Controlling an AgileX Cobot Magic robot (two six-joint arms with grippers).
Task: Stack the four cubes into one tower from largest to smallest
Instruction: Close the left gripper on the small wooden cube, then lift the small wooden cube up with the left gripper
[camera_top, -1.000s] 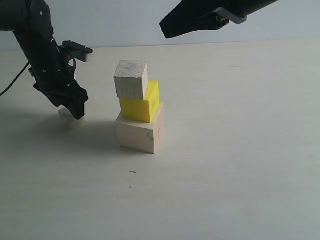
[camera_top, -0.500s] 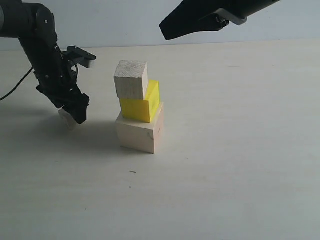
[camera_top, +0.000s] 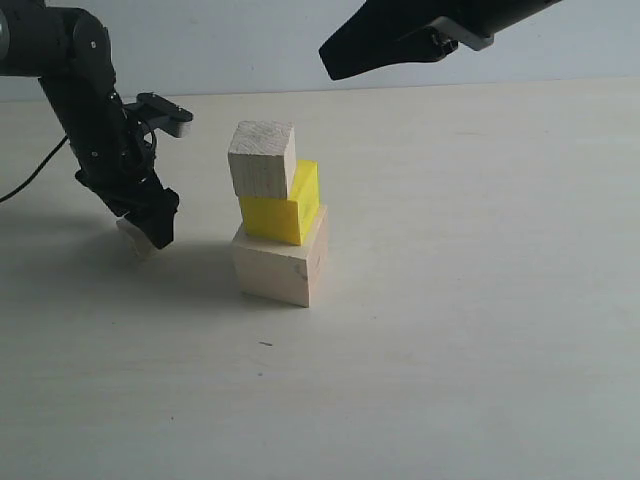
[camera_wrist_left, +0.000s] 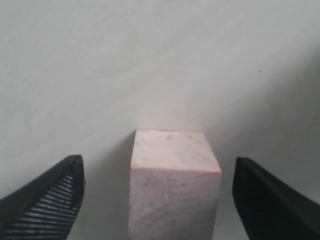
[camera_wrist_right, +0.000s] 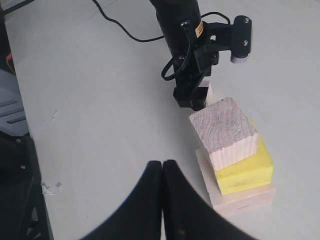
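Over the last second the left gripper (camera_top: 155, 222) has been edging downward and spreading its jaws wider. It is now straddling the tiny pale wood cube (camera_wrist_left: 172, 180) with a clear gap on each side, so it is gripping nothing yet. That cube is resting on the table (camera_top: 480, 320) left of the tower, a little nearer the far edge.

The tower is standing as before: the big pale wood cube (camera_top: 280, 268) is carrying the yellow cube (camera_top: 278, 218), which is carrying the smaller pale wood cube (camera_top: 262, 160), turned and slightly overhanging. By my judgement, only the last pick and placement are remaining.

The right gripper (camera_wrist_right: 163, 172) is hanging closed and empty above the table near the tower.

The table is looking pale, matte and smooth. A plain light wall (camera_top: 250, 40) is running behind its far edge, and a black cable (camera_wrist_right: 120, 27) is trailing across it.
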